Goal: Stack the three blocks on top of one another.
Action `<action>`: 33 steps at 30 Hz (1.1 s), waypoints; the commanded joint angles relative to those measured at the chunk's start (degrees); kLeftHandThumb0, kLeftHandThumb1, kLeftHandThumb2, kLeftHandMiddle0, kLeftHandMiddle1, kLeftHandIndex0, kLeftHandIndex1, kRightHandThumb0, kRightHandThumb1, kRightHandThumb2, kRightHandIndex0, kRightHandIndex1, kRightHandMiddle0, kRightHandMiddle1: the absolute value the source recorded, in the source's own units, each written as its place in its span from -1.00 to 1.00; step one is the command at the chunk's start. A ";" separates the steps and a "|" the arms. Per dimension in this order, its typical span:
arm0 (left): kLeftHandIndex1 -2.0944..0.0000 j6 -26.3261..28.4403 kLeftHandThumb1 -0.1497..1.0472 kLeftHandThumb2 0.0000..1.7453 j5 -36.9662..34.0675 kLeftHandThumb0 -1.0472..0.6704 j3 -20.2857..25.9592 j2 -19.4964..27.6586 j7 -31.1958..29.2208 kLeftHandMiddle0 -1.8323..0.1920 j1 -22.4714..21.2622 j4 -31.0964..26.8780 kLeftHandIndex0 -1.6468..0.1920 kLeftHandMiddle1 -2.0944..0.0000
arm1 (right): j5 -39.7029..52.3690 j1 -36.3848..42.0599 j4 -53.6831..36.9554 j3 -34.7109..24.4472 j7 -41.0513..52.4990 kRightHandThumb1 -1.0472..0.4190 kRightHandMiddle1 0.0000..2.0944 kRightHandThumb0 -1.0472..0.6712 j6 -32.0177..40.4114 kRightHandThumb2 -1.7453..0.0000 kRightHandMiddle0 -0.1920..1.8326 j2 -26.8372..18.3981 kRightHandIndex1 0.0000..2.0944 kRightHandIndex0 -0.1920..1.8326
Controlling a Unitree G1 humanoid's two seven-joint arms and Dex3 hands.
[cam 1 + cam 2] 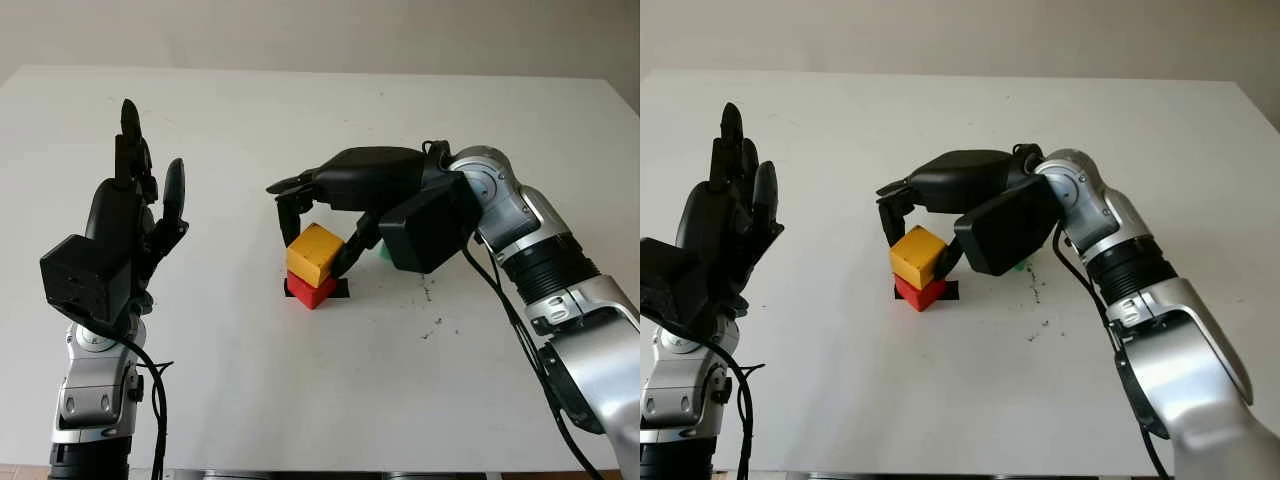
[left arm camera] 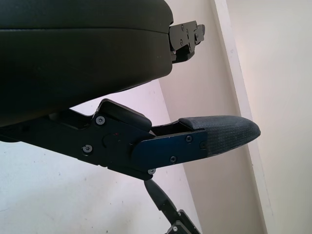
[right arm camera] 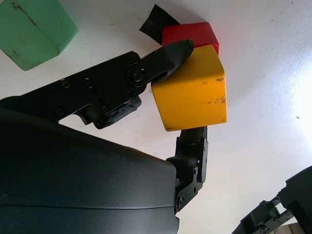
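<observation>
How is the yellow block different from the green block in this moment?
The yellow block sits on the red block, gripped by the right hand; the green block lies on the table, free, beside the stack. They differ in colour. Both are cube-like. The left hand is open, raised apart.

One block [image 1: 314, 253] sits on another [image 1: 312, 291]; a third [image 3: 34, 30] lies right, behind the right hand [image 1: 318, 226].

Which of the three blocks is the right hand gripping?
The yellow block, pinched by the right hand atop the red block; the green block sits apart on the table.
</observation>
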 commanded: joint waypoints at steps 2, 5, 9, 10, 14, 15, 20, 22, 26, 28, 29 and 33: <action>0.98 0.07 1.00 -0.30 0.02 -0.77 -0.10 -0.17 0.14 1.00 0.84 -1.39 1.00 1.00 | -0.26 0.03 -0.11 0.63 1.39 -0.77 -0.02 -0.46 0.32 0.94 -0.55 -0.98 -0.97 -0.75; 0.97 0.21 1.00 -0.30 0.02 -0.77 -0.10 -0.23 0.24 1.00 0.87 -1.44 1.00 1.00 | 0.29 0.19 -0.20 0.42 2.86 -0.73 -0.44 -0.55 1.45 0.94 -0.58 -1.11 -0.97 -0.87; 0.97 0.33 1.00 -0.30 0.26 -0.77 -0.14 -0.09 0.28 1.00 0.94 -1.50 1.00 0.99 | 0.62 0.38 0.57 0.28 2.75 -0.75 -0.69 -0.70 -0.27 0.93 -0.65 -1.31 -0.98 -0.97; 0.97 0.36 1.00 -0.30 0.52 -0.77 -0.19 -0.06 0.45 1.00 0.93 -1.51 1.00 0.99 | 0.53 0.37 0.56 0.34 2.77 -0.75 -0.71 -0.72 -0.51 0.93 -0.67 -1.41 -0.98 -0.98; 0.97 0.29 1.00 -0.29 0.54 -0.77 -0.18 -0.06 0.40 1.00 0.96 -1.49 1.00 0.99 | 0.93 0.36 0.39 0.29 3.50 -0.77 -0.78 -0.77 -1.09 0.93 -0.73 -1.79 -1.00 -1.00; 0.98 0.00 1.00 -0.29 0.43 -0.76 -0.12 0.01 0.26 1.00 0.97 -1.29 1.00 0.99 | 0.47 0.25 -0.07 0.51 3.67 -0.77 -0.80 -0.77 -1.42 0.93 -0.76 -2.19 -1.00 -1.00; 0.97 -0.17 1.00 -0.29 0.16 -0.75 -0.05 -0.12 0.24 1.00 0.91 -1.10 1.00 0.99 | 0.69 0.31 -3.11 0.26 5.59 -0.73 -0.90 -0.72 0.28 0.95 -0.91 -3.42 -1.00 -1.00; 0.97 -0.12 1.00 -0.30 0.34 -0.75 -0.16 -0.16 0.38 1.00 1.00 -1.26 1.00 0.99 | 2.61 0.57 -5.04 -1.03 6.48 -0.74 -0.92 -0.72 1.59 0.94 -0.95 -4.12 -1.00 -1.00; 0.97 -0.36 1.00 -0.30 0.36 -0.76 -0.03 0.02 0.30 1.00 1.11 -1.18 1.00 0.99 | 5.46 -0.18 -8.89 -4.73 6.19 -0.77 -0.92 -0.71 4.45 0.93 -0.94 -6.83 -1.00 -1.00; 0.96 -0.24 1.00 -0.30 0.47 -0.77 0.03 0.08 0.40 1.00 1.13 -1.26 0.99 0.98 | 5.12 -1.09 -10.13 -7.00 4.15 -0.78 -0.91 -0.69 5.23 0.93 -0.92 -8.75 -1.00 -1.00; 0.96 -0.08 1.00 -0.30 0.39 -0.77 0.05 0.09 0.36 1.00 1.09 -1.29 1.00 0.98 | 4.95 -1.60 -10.02 -8.21 2.75 -0.79 -0.91 -0.70 5.10 0.93 -0.90 -9.66 -1.00 -1.00; 0.97 0.24 1.00 -0.29 0.33 -0.77 -0.12 -0.01 0.34 1.00 0.98 -1.51 1.00 1.00 | 4.16 -4.79 -6.33 -11.04 -0.60 -0.79 -0.88 -0.64 4.22 0.93 -0.84 -13.33 -1.00 -1.00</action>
